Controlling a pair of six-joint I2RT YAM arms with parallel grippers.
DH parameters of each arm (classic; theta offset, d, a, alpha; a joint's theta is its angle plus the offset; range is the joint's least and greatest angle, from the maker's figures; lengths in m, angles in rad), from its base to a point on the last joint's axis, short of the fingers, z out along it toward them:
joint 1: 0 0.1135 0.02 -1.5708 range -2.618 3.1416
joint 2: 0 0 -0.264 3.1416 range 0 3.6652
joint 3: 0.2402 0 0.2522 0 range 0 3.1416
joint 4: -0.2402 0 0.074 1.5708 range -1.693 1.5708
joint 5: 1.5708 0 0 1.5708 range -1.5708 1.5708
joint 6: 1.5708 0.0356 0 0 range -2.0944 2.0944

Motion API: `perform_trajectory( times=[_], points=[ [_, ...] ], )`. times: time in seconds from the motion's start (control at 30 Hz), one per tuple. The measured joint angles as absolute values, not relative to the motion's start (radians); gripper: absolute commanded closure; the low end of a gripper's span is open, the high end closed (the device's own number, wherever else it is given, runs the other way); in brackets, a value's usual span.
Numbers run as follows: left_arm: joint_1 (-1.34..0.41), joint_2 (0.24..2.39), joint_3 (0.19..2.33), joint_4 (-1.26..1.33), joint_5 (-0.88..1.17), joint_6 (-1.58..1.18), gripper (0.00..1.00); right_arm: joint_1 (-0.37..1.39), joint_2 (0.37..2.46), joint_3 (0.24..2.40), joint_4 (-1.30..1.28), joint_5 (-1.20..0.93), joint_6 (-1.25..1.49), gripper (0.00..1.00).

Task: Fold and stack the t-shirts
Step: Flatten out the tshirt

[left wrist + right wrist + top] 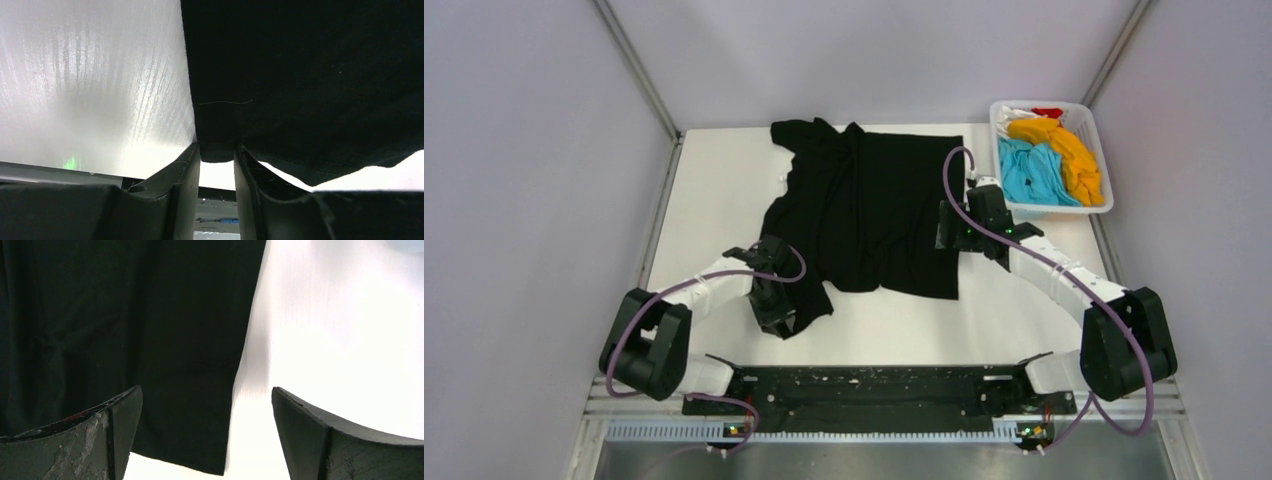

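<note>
Nearest, on the left: left gripper (776,312) low over the table (714,180), fingers (180,190) set close together and closing around the near-left corner of the black shirt (874,210), with the hem lying loose between them, not yet pinched.

Farther back, on the right: right gripper (951,228) at the shirt's right edge, jaws spread wide and holding nothing, one over the cloth, the other over bare table.

Between and beyond the two: black shirt spread across mid-table, mostly flat, rumpled down its left side, flat at the corner between the left fingers.

Farthest, at the far-right corner: basket (1064,209) heaped with orange shirt (1069,150) beside blue shirt (1029,172); white shirt (1016,113) and red shirt (1048,112) at its far end, mostly hidden.
</note>
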State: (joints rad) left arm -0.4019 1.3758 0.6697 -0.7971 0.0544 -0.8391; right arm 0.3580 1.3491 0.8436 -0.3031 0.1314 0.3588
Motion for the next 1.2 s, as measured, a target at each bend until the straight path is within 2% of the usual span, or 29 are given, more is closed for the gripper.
perform_trajectory(
  times=[0.1, 0.2, 0.5, 0.87, 1.2],
  points=[
    [-0.401, 1.407, 0.69, -0.804, 0.066, -0.831, 0.77, 0.358, 1.349, 0.844, -0.303, 0.131, 0.358, 0.02],
    [-0.401, 1.431, 0.704, -0.8, 0.084, -0.823, 1.0, 0.358, 1.349, 0.844, -0.303, 0.134, 0.356, 0.02],
    [-0.403, 1.433, 0.722, -0.791, 0.084, -0.795, 1.0, 0.358, 1.327, 0.83, -0.308, 0.149, 0.351, 0.02],
    [-0.406, 1.224, 0.75, -0.711, -0.161, -0.782, 1.0, 0.397, 1.219, 0.741, -0.464, 0.142, 0.463, 0.07],
    [-0.406, 1.057, 0.694, -0.669, -0.207, -0.756, 1.0, 0.502, 1.356, 0.719, -0.549, 0.164, 0.624, 0.2]
  ],
)
